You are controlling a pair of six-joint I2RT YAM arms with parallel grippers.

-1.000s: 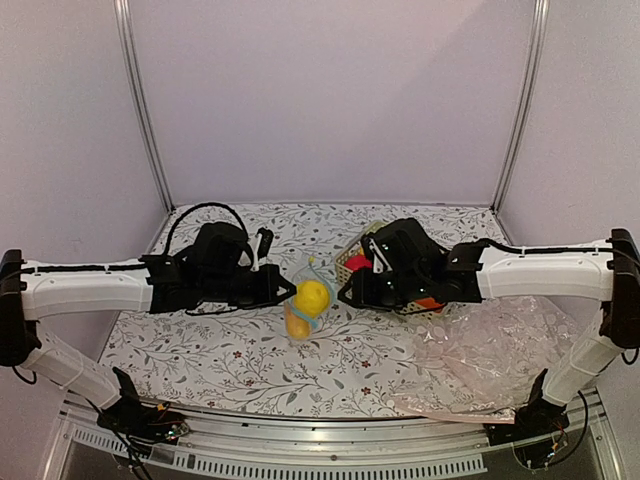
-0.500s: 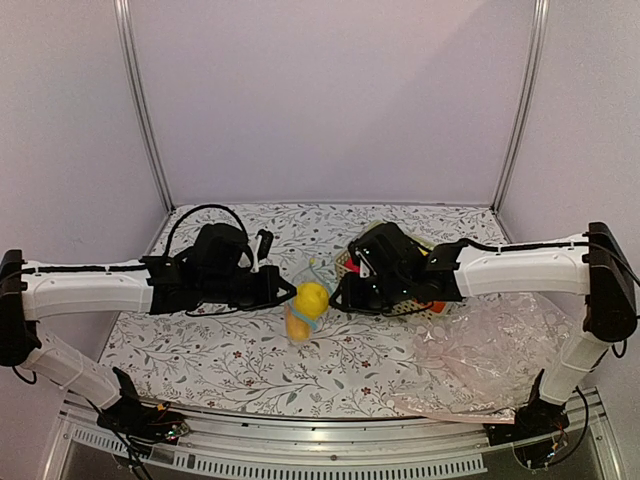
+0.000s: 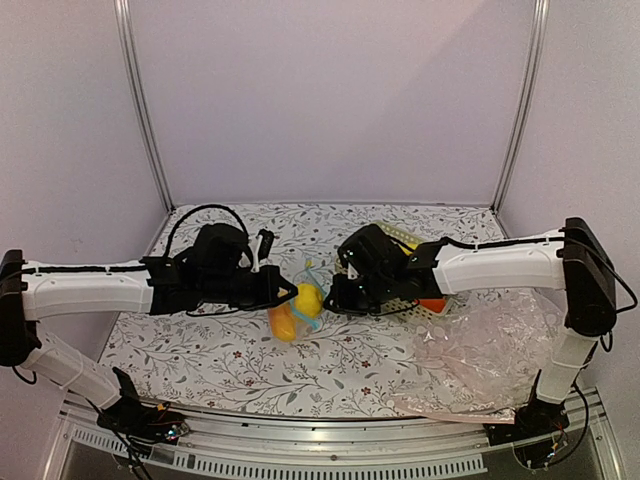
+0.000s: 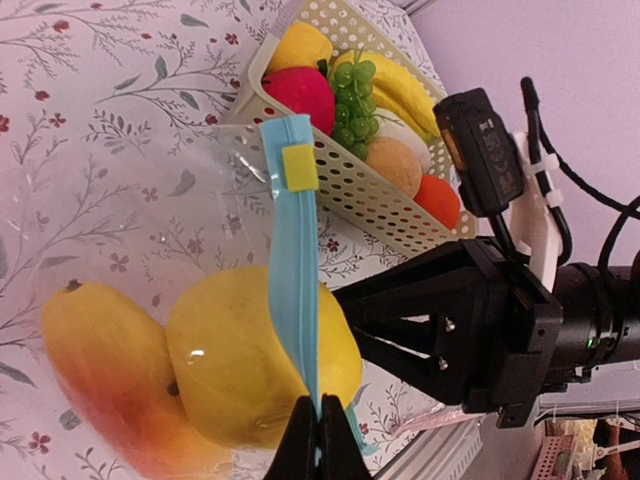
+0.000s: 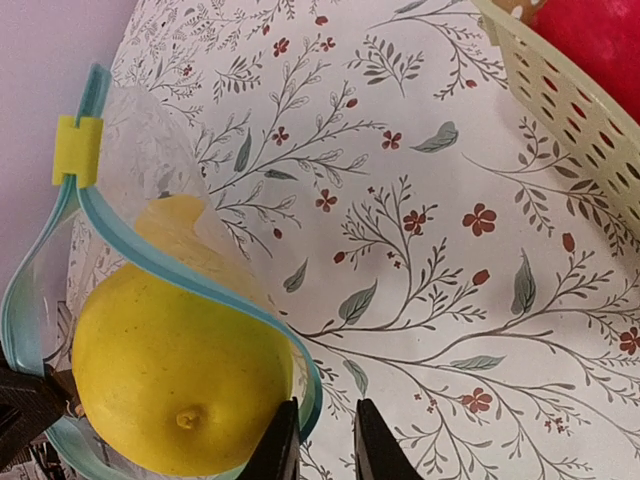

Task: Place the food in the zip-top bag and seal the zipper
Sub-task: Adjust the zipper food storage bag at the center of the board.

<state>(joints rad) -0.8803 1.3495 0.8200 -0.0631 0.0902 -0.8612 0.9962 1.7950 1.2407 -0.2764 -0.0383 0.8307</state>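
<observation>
I am looking at the zip-top bag [image 4: 130, 210], crinkly clear film wrapping a rounded glossy yellow fruit [image 4: 250, 360] that is pressing against a longer orange-yellow fruit [image 4: 100, 370]. The zipper [image 4: 293, 270], a smooth light blue strip carrying a small yellow slider [image 4: 299, 166], is bowing open. The left gripper [image 4: 318, 440] is pinching it, jaws clenched. The right gripper [image 5: 322, 445] is straddling the strip's bend; I cannot tell whether its jaws are biting. The bag is showing between both arms against the floral-print worktop [image 5: 450, 250], near a perforated cream basket [image 4: 330, 170].
</observation>
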